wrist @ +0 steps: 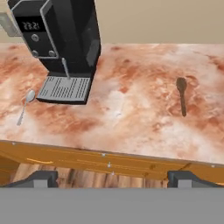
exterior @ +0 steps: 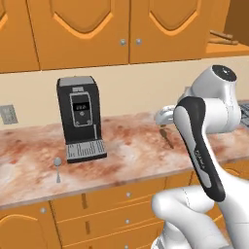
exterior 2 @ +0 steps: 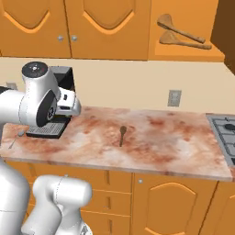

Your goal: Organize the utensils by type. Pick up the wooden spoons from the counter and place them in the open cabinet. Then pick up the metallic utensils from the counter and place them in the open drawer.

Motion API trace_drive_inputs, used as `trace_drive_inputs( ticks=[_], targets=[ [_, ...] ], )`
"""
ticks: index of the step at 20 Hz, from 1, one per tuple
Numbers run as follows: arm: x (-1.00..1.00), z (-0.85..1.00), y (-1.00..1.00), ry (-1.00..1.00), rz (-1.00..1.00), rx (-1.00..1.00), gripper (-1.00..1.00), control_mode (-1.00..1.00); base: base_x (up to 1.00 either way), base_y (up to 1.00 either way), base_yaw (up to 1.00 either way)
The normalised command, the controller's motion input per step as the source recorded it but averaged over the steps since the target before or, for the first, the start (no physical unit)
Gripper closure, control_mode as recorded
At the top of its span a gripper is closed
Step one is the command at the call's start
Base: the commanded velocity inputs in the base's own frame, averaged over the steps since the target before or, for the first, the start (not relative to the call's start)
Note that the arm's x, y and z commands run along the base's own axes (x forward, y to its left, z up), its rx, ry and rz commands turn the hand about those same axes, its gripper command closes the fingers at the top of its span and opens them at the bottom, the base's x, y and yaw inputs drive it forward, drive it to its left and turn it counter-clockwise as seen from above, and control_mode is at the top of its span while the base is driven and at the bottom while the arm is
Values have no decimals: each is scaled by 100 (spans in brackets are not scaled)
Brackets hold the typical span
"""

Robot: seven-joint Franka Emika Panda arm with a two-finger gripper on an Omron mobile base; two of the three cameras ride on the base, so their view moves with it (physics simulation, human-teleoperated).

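Your gripper (wrist: 112, 177) hangs with jaws apart, holding nothing; grey spoon (wrist: 25, 104) near worktop (wrist: 131, 122) front edge, dark spoon (wrist: 182, 95) mid-worktop.

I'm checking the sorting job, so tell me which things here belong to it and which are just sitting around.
Part of the job:
wooden spoons on the cabinet shelf
silver spoon left of the coffee machine
dark spoon on the counter
open gripper

Just sitting around:
coffee machine
stove
wall outlet
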Motion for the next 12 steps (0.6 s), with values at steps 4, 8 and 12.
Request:
trace_drive_inputs(
  ticks=[4, 8, 12],
  targets=[
    [0, 0, 0, 0, 0, 0, -100, 100, -9, 94, -4],
    [0, 0, 0, 0, 0, 0, -100, 100, -5, 96, -4],
    [0, 0, 0, 0, 0, 0, -100, 100, 0, 89, -1]
  ],
)
